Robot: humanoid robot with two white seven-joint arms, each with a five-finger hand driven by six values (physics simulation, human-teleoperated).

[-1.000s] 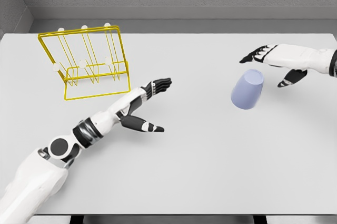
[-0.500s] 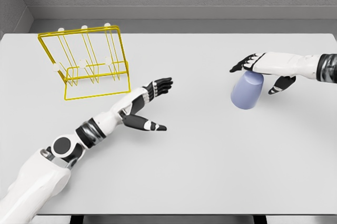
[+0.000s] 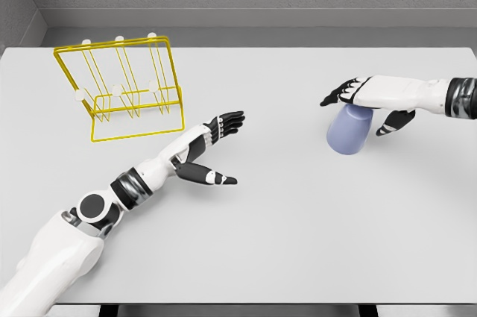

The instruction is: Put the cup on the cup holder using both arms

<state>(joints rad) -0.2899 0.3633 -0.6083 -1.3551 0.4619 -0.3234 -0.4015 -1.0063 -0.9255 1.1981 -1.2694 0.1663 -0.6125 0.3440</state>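
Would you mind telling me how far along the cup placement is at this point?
Nothing is finished: the cup stands upside down on the table, far from the yellow cup holder. In hand: the right hand hovers over the cup, fingers open, not gripping. The left hand waits open mid-table. Left: grasp, carry across, hang on a peg.

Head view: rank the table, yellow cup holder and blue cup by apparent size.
1. Table, largest by far.
2. Yellow cup holder.
3. Blue cup, smallest; it lies nearer the camera than the holder, yet looks smaller.
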